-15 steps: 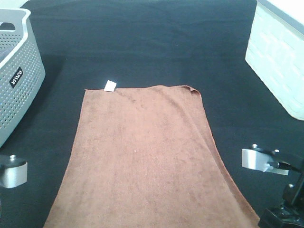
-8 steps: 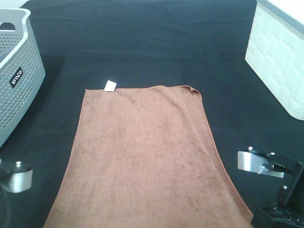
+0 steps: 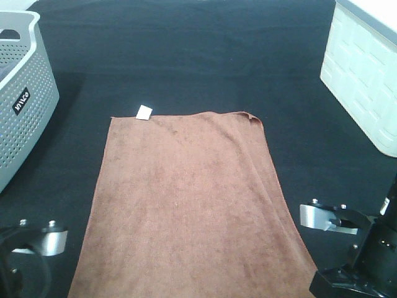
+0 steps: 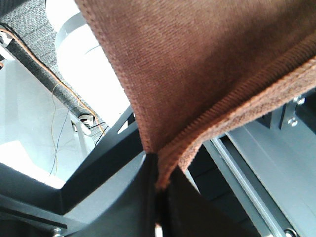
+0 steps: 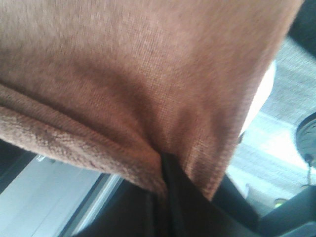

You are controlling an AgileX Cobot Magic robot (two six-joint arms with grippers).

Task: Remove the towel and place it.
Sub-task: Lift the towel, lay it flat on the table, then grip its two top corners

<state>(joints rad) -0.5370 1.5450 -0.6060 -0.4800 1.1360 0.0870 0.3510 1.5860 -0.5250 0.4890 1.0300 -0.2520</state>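
**Student:** Closest to the robot, what do the wrist views show?

**Instructor:** The left gripper has its jaws together, clamped on one near corner of the towel. The right gripper is pinched on the other near corner in the same way. The hemmed edge runs out of each pinch.

**Student:** And in the high view?

**Instructor:** The left arm and right arm flank the towel's near end, which runs off the lower edge. The fingertips themselves are hidden there. The towel lies flat on the black table covering. Its long axis runs straight outward from the robot, so the whole cloth lies beyond the fingers. Each arm stands at its own corner, and neither is nearer.

**Student:** And the far end?

**Instructor:** The far hem lies square, with the white tag at its left corner. The grey basket on the left and the white bin on the right both stand well apart from the towel.

**Student:** What has changed over the last second?

**Instructor:** Both arms have shifted inward, and the towel's near end looks narrower. The far hem and the tag have not moved.

**Student:** So what does the next move turn on?

**Instructor:** Probably on letting go of both corners evenly, so the cloth stays flat without skewing.
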